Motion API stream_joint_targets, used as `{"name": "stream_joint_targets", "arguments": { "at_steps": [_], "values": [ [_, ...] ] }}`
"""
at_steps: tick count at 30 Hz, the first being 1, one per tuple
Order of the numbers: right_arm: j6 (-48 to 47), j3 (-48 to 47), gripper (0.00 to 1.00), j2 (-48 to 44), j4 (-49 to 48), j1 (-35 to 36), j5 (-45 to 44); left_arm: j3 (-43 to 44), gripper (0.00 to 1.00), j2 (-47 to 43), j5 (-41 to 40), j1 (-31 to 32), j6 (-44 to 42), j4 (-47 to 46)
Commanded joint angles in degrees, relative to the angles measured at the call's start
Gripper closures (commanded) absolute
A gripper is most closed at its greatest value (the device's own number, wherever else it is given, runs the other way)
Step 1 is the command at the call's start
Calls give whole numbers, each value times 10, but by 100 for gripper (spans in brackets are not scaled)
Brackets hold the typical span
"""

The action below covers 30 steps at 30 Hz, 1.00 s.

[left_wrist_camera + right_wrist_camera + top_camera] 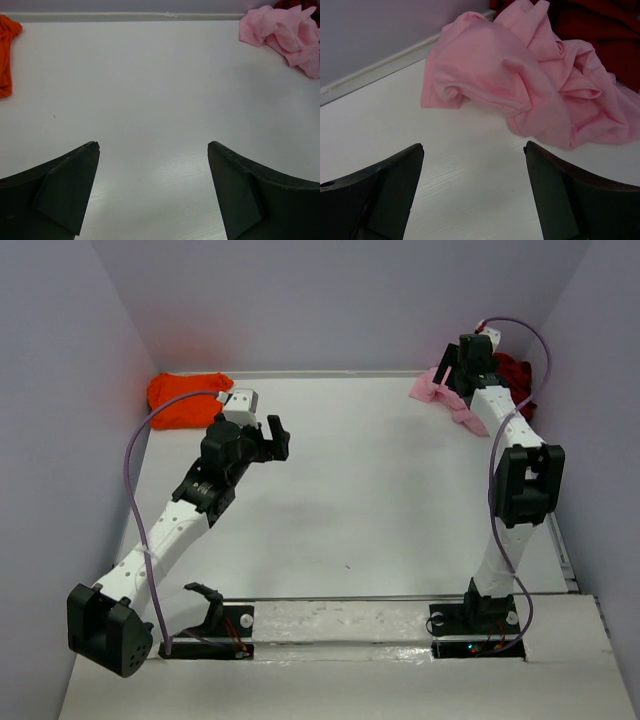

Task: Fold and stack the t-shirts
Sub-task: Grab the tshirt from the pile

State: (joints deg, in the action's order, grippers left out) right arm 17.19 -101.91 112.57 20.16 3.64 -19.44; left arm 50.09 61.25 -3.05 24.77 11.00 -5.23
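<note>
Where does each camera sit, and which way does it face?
Top external: above and behind the bases, looking down on the table; left arm and right arm show.
Left wrist: on the left arm, facing across the table to its far edge; open left end effector below.
Right wrist: on the right arm, close on the pink t-shirt, dark red t-shirt behind; open right end effector below.
Shared: pink t-shirt, all three.

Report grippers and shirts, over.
Left gripper open over white table. Right gripper open, facing crumpled light pink cloth t-shirt, dark red cloth t-shirt behind. Bright orange cloth t-shirt far-left. Nothing blocking.
</note>
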Motion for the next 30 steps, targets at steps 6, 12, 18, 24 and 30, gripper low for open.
{"name": "stream_joint_targets", "arguments": {
  "at_steps": [6, 12, 18, 24, 30],
  "values": [
    [-29, -120, 13, 134, 18, -29, 6, 14, 1, -31, 2, 4, 3, -12],
    [-29, -197, 13, 209, 24, -29, 38, 19, 1, -25, 4, 3, 1, -6],
    [3, -196, 16, 228, 30, -29, 100, 21, 1, -25, 1, 4, 0, -2],
    [20, -157, 16, 221, 8, -18, 117, 22, 1, -25, -2, 4, -2, 0],
    [28, -124, 16, 215, 2, -2, 112, 20, 1, -27, -3, 4, -3, -1]
  ]
}}
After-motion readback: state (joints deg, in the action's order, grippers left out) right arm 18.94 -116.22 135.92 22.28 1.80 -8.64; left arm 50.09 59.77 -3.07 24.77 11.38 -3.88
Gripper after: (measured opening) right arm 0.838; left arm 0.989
